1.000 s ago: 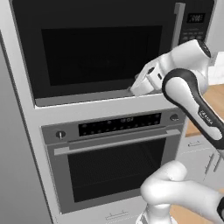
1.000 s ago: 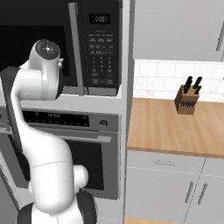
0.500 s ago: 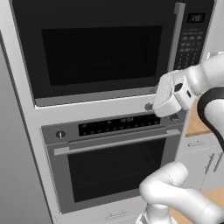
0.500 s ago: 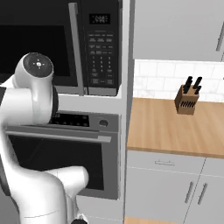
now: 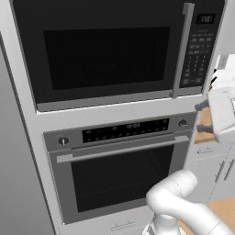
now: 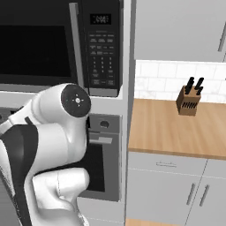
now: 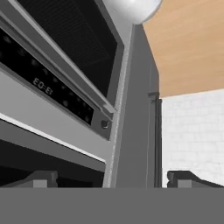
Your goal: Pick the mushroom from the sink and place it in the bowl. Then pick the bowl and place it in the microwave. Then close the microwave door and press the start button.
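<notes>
With the microwave door (image 5: 105,53) shut, the start press is pending — the gripper (image 7: 111,178), fingers spread wide and empty, needs aiming at the keypad (image 6: 99,59).

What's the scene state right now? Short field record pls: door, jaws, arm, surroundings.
microwave door: shut, flush with the keypad
gripper: jaws wide open, holding nothing
arm: hand at the right edge of the left base view, beside the oven top
hand view: oven control panel, column edge, wooden counter
counter: knife block by the tiled wall
</notes>
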Tool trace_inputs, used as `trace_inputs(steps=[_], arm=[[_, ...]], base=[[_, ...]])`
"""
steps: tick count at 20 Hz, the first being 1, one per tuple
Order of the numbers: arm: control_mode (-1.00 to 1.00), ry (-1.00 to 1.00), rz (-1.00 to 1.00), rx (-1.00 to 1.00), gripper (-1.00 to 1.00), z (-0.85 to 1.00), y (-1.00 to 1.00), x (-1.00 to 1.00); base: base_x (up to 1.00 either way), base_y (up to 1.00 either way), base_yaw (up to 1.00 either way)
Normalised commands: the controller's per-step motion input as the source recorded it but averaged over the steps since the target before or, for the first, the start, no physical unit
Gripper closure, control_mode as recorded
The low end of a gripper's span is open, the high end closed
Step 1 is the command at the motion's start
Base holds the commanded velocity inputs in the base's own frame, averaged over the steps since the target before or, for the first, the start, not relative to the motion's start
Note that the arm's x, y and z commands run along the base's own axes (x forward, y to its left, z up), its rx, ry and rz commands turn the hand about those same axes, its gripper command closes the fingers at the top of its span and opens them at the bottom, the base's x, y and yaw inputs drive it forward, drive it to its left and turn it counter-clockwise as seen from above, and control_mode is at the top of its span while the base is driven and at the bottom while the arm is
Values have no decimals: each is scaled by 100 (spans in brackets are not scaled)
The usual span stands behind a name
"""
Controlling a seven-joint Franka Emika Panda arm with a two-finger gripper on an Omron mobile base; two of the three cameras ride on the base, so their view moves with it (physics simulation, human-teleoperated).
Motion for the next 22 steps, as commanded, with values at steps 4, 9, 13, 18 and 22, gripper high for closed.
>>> trace_inputs(steps=[4, 9, 13, 18, 22], arm=[[-100, -30, 13, 0, -100, 0, -29, 2], [-100, -23, 0, 0, -100, -3, -11, 34], [-100, -17, -3, 0, -100, -12, -26, 39], [-100, -16, 0, 0, -100, -12, -47, 38], [-100, -17, 0, 0, -100, -4, -31, 49]], base=[[0, 0, 0], [0, 0, 0], [0, 0, 0], [0, 0, 0], [0, 0, 0]])
